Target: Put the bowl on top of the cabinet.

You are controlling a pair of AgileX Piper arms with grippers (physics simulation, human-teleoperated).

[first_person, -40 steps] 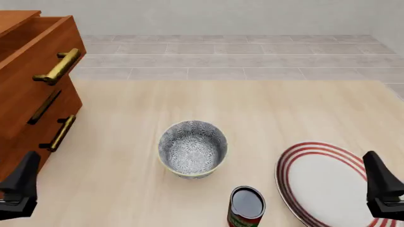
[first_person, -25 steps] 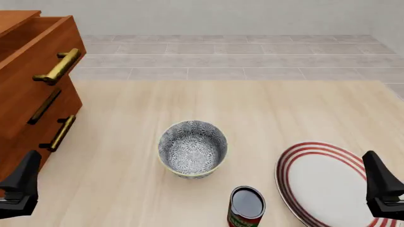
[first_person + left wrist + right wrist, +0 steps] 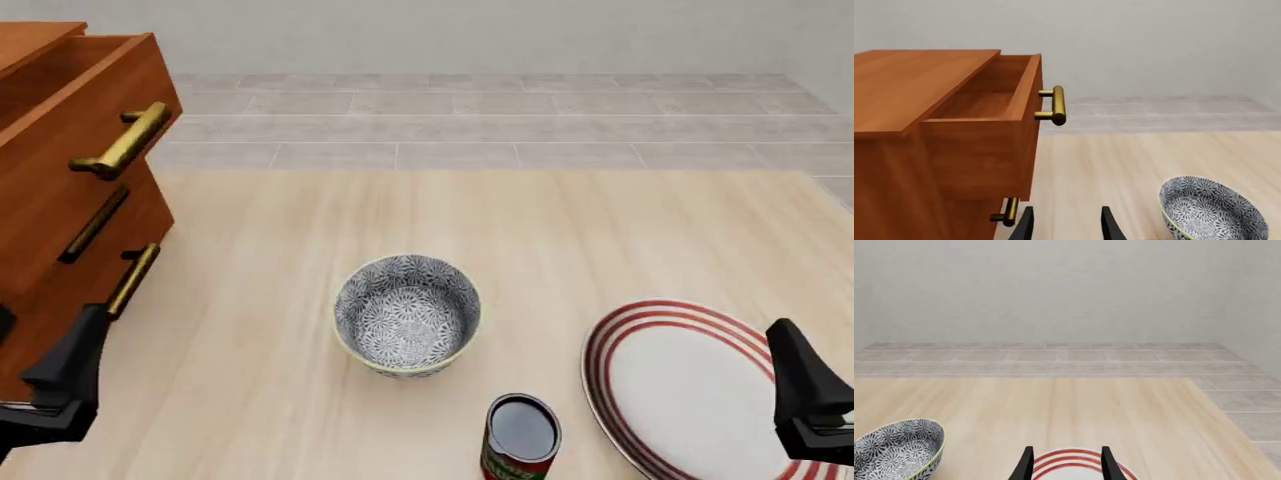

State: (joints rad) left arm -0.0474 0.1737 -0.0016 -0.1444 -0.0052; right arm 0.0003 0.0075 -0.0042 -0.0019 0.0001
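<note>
The bowl [image 3: 407, 313], blue-grey floral with a pale rim, stands upright on the table near its middle; it also shows in the left wrist view [image 3: 1209, 214] and the right wrist view [image 3: 897, 449]. The reddish-brown cabinet [image 3: 60, 190] fills the far left, its top drawer pulled out with a brass handle [image 3: 1057, 105]. My left gripper [image 3: 1066, 227] is open and empty, low at the front left [image 3: 64, 385] beside the cabinet's base, well left of the bowl. My right gripper [image 3: 1066, 465] is open and empty at the front right [image 3: 805, 400], over the plate's edge.
A flat white plate with red rings [image 3: 683, 385] lies at the front right. A dark open can with a red label [image 3: 521, 438] stands just in front of the bowl. The table's far edge [image 3: 481, 170] meets a tiled floor.
My left gripper has shifted slightly right and forward along the cabinet's base. The right gripper, bowl, plate and can have not moved.
</note>
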